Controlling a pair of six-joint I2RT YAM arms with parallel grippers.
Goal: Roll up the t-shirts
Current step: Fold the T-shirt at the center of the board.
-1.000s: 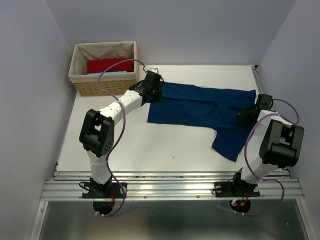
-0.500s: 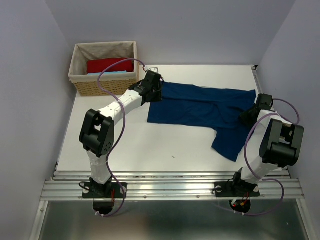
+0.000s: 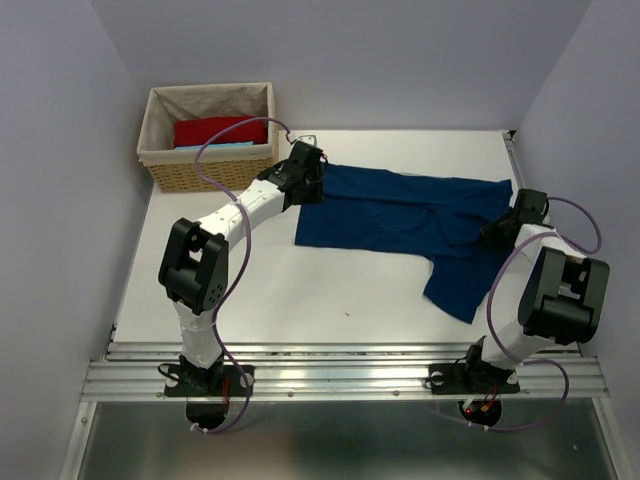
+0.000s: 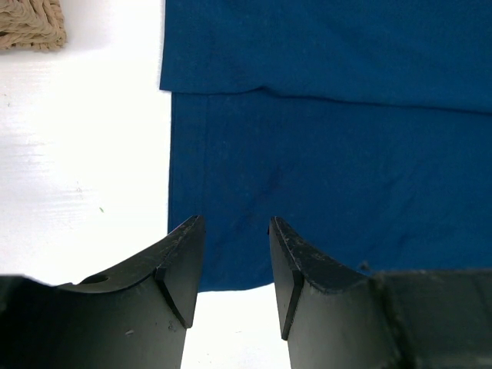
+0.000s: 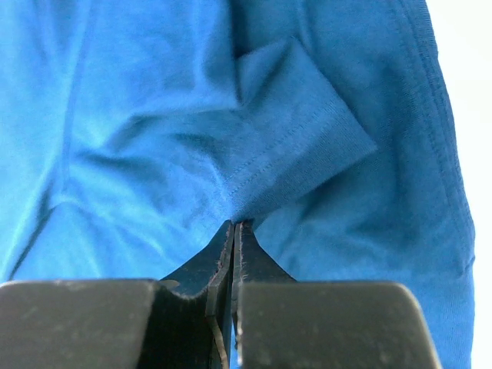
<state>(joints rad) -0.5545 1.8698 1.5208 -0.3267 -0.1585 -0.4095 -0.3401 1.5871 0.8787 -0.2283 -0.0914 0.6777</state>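
Item: navy t-shirt, short-sleeved, a single dark blue piece.
Position: spread flat across the far half of the white table, reaching from beside the wicker basket to the right edge.
Outline: a wide band with one flap hanging toward the near right corner; wider than the basket.
Cloth: soft, matt knit with shallow creases; the left wrist view shows one layer lying over another with a straight horizontal edge.
Stitching: the right wrist view shows a double-stitched hem on a small folded flap and a ribbed band along the right side.
Other pieces: red cloth folded inside the basket, with a strip of light-blue cloth at its near edge.
Basket: rectangular, woven tan wicker with a pale fabric liner, standing at the far left corner of the table.
Left gripper: at the shirt's left end; jaws parted to a middling gap, nothing between them. The fingertips sit over the shirt's near-left corner; they are not touching the cloth.
Right gripper: at the shirt's right end; jaws pressed together with no gap, pinching the cloth at the corner of the hemmed flap, which draws up to the tips.
Arms: white links with black joints and purple cables.
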